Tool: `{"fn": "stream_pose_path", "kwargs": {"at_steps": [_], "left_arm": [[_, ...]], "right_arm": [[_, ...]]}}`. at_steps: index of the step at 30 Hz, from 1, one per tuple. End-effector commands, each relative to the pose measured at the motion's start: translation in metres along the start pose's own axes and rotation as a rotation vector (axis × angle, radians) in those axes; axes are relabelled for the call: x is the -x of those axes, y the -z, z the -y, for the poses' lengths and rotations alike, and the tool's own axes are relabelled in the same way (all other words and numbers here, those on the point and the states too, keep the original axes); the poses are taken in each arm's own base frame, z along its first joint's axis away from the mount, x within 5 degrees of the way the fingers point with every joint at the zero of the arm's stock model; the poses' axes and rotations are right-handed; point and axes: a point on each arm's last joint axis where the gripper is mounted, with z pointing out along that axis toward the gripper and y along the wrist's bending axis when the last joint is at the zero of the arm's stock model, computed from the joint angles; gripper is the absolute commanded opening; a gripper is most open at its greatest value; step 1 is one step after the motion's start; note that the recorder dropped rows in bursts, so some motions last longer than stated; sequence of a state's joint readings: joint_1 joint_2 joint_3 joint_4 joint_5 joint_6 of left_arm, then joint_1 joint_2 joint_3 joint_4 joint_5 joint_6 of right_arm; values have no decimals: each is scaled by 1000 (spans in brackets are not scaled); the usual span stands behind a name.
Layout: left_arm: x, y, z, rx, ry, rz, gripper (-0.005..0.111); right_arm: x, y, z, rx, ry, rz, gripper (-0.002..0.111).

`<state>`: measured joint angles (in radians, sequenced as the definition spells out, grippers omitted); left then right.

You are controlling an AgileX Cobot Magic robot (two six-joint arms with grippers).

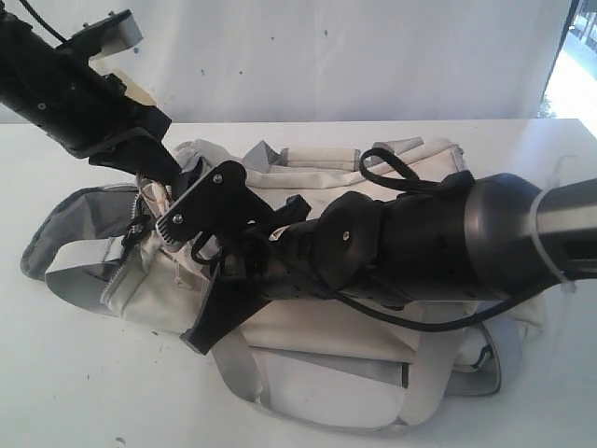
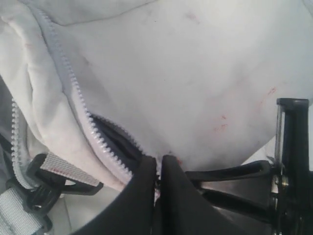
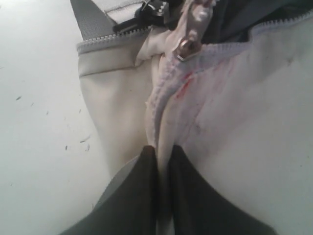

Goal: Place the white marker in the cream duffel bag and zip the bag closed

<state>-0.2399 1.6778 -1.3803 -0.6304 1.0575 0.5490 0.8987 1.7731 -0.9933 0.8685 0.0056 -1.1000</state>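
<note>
The cream duffel bag (image 1: pixel 308 345) lies on the white table, partly covered by both arms. My left gripper (image 2: pixel 159 164) is shut on the bag's zipper pull, right beside the partly open grey zipper (image 2: pixel 105 147), with dark lining showing in the gap. In the exterior view it (image 1: pixel 159 182) comes down at the bag's left end. My right gripper (image 3: pixel 164 152) is shut on a raised fold of the bag's zipper tape (image 3: pixel 156 107), a short way from the metal zipper pull (image 3: pixel 188 46). It (image 1: pixel 173 229) reaches across from the right. The white marker is out of view.
Grey webbing straps (image 1: pixel 238 369) and a black buckle (image 2: pixel 41 178) hang at the bag's side. The white table (image 1: pixel 56 373) surrounds the bag, with a white backdrop (image 1: pixel 354 56) behind. Part of the right arm's black frame (image 2: pixel 288 161) shows in the left wrist view.
</note>
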Motion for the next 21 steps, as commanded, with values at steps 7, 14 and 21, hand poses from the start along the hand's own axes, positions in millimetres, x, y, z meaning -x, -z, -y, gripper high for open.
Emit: {"fn": "stream_pose_path", "kwargs": {"at_steps": [7, 14, 21], "left_arm": [[13, 8, -7, 111, 79, 106, 0], [24, 23, -10, 224, 49, 119, 0], [23, 22, -11, 227, 4, 93, 0]], "right_arm": [[-7, 1, -8, 99, 108, -58, 0], [-5, 4, -8, 99, 141, -53, 0], [10, 19, 1, 10, 200, 35, 0]]}}
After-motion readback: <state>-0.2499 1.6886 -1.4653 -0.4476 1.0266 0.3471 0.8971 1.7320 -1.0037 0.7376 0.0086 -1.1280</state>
